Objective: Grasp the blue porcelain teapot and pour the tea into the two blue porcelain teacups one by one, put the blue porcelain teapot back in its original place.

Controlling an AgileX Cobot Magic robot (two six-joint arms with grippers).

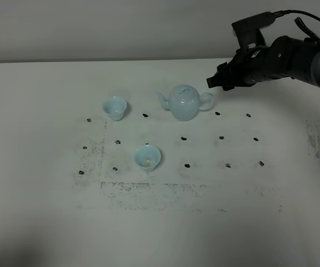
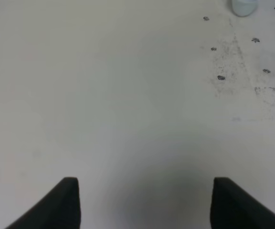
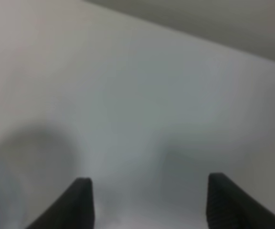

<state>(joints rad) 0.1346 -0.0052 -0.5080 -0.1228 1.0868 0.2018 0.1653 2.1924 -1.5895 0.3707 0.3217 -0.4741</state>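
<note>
step: approach to grasp | right gripper point(image 1: 214, 82) jaws apart, empty, near loop handle point(image 1: 206, 100) of pale blue glossy round-bellied porcelain teapot point(image 1: 183, 103) | next: probably lower, align, close on handle; wrist view blurred | left gripper point(image 2: 145, 183) jaws apart, empty

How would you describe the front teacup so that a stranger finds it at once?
On the white table, find the pale blue teapot. Two small handleless cups stand left of it. The front teacup is nearer the camera; the other cup stands level with the teapot.
</note>
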